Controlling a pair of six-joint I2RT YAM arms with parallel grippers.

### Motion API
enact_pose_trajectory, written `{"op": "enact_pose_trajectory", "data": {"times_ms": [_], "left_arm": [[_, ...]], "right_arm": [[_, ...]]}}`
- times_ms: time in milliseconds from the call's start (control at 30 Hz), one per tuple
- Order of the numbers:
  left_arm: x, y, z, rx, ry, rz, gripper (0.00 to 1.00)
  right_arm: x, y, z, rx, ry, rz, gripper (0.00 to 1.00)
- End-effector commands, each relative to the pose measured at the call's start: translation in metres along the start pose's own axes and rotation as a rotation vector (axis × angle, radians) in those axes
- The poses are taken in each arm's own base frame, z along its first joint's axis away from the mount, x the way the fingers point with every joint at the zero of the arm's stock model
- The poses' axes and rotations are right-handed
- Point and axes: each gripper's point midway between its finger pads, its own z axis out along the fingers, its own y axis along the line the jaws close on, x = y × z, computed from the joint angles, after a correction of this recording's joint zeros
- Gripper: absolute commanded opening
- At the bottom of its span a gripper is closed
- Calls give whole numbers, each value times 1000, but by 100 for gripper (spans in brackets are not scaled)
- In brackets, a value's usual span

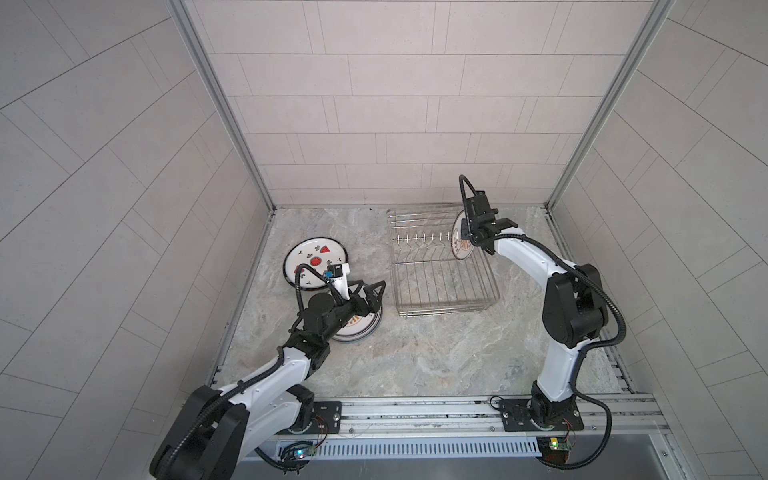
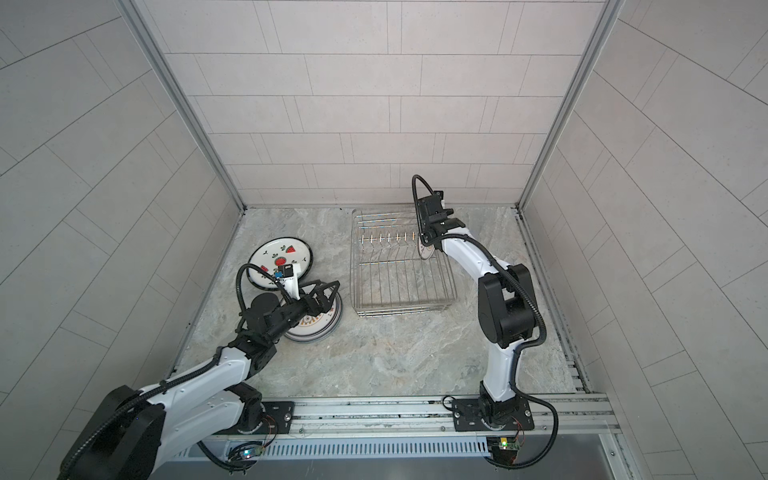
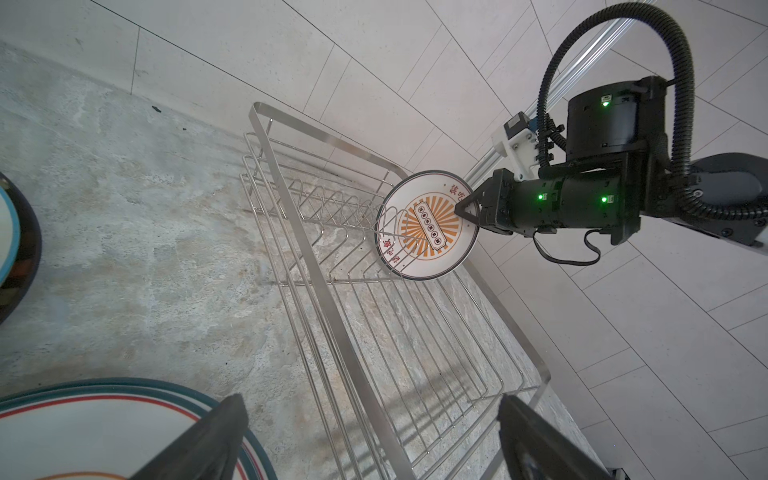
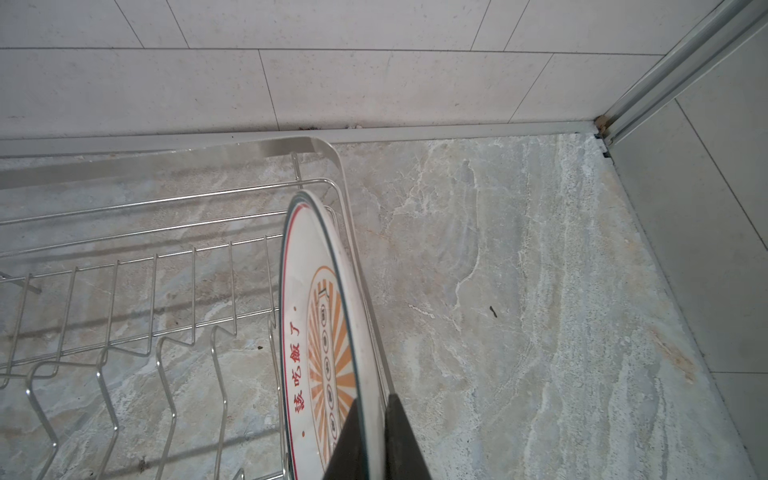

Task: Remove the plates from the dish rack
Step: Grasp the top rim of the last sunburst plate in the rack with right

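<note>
Wire dish rack (image 1: 440, 286) holds one plate (image 4: 299, 332); right fingers (image 4: 403, 440) pinch it.

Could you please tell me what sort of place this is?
Probably a robot test cell dressed as a kitchen: tiled walls in a bare metal frame, a stone-look worktop with a dish rack holding one plate, and a rail carrying the left arm and the right arm.

Grey marbled table (image 1: 415, 357) carries a wire dish rack (image 1: 444, 309) at one o'clock, a watermelon plate (image 1: 309, 254) at ten, a sunburst plate (image 1: 362, 330) at eight
</note>
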Motion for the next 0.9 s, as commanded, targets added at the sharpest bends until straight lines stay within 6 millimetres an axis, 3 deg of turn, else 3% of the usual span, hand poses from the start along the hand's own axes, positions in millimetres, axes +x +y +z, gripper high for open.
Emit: {"op": "enact_pose_trajectory", "data": {"times_ms": [0,367,867], "left_arm": [[-7,-4,-3,11,-35,12,100],[-7,-4,-5,8,-41,12,100],[-8,-2,-6,3,-47,4,100]], "right_arm": [[3,2,9,-1,-7,22,12],[2,1,8,-4,-21,28,8],[-17,-14,-33,81,-122,-15,6]]}}
